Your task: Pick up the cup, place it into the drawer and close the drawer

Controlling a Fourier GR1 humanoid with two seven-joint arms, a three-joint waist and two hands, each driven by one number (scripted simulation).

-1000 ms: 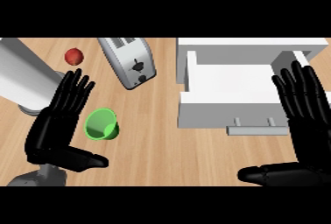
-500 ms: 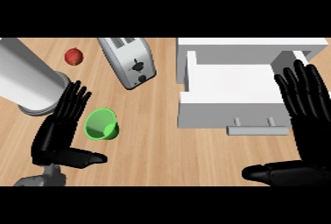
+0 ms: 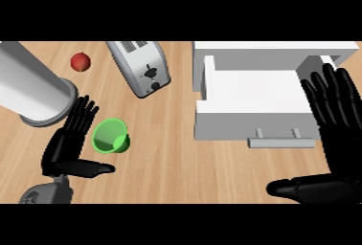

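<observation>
Wooden counter (image 3: pixel 176 158) is seen from above, with the open white drawer (image 3: pixel 251 103) as landmark. Over its right edge the right hand (image 3: pixel 336 119) is held flat, empty. Left of the drawer the left hand (image 3: pixel 71 141) is spread beside the green cup (image 3: pixel 112 136), which is not yet grasped; placing and closing are judged outstanding.

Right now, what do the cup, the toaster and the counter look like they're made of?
Cup: probably plastic, uniform bright green, matte. Toaster: looks like brushed metal, silvery grey with soft sheen. Counter: appears wood or wood laminate, light tan with visible grain lines.
</observation>
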